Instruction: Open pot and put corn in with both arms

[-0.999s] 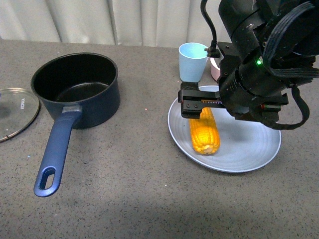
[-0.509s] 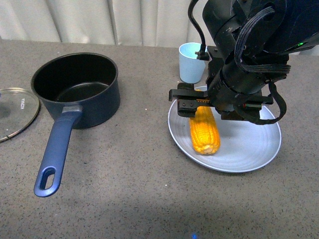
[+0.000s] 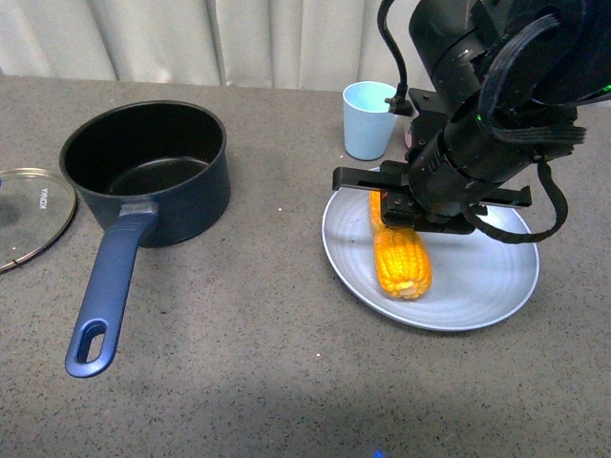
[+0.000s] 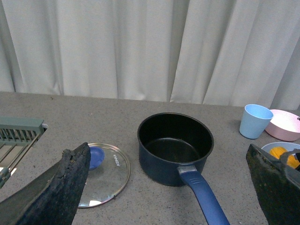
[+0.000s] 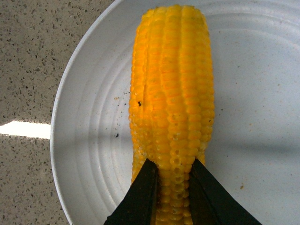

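Front: pot [image 3: 143, 172] upright on the worktop [image 3: 267, 382], no lid on it, inside bare, handle pointing toward the robot. Lid [image 3: 33, 215] lies flat just left of the pot, not touching it. Plate [image 3: 477, 286] sits well right of the pot. Corn [image 3: 401, 258] is on the plate, on the side nearer the pot, lengthwise toward the robot. Right end effector [image 3: 396, 205] comes down on the corn's far end, clamped on it. Can't tell if that end is off the plate. Cup [image 3: 368, 119] stands right of the pot and further back, just behind the plate. Left arm not in this view.

Left wrist: left end effector [image 4: 166, 154] hangs high, looking at the pot across the worktop, its fingers [image 4: 61, 187] wide apart, nothing between them. Lid lies right beside the pot, blue knob up. Cup and a pink bowl [image 4: 283, 124] are on the pot's other side, well apart from it. A green rack [image 4: 18, 131] sits beyond the lid, away from the pot. Curtain [image 4: 140, 47] behind.

Right wrist: both fingertips pinch one end of the corn, one on each side, touching the kernels. The rest of the cob stretches out over the plate. Pot not in this view.
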Controlling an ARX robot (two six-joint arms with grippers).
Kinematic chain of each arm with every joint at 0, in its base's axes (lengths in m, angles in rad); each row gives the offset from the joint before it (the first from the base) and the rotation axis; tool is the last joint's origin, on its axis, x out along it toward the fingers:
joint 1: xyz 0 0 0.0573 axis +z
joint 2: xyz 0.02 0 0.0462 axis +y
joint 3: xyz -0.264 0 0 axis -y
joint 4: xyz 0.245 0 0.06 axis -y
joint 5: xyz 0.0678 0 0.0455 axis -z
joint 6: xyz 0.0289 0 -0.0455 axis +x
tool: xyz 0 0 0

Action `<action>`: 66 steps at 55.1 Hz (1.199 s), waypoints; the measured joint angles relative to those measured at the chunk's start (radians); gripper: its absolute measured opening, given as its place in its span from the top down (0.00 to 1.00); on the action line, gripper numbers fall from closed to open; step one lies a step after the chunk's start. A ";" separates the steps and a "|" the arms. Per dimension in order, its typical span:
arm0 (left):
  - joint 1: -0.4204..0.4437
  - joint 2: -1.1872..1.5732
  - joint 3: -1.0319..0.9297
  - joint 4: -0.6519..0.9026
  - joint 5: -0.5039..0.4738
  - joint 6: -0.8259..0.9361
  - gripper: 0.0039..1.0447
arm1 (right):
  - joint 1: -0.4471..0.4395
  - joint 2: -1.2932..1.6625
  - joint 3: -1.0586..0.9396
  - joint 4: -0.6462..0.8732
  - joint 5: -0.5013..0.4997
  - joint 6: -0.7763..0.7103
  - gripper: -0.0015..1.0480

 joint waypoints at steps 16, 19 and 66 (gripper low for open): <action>0.000 0.000 0.000 0.000 0.000 0.000 0.06 | -0.002 -0.155 -0.009 0.096 -0.293 0.181 0.94; 0.000 0.000 0.000 0.000 0.000 0.000 0.06 | 0.012 -0.150 0.025 0.097 -0.320 0.212 0.94; 0.000 0.000 0.000 0.000 0.000 0.000 0.06 | 0.214 0.263 0.725 -0.123 -0.408 0.352 0.84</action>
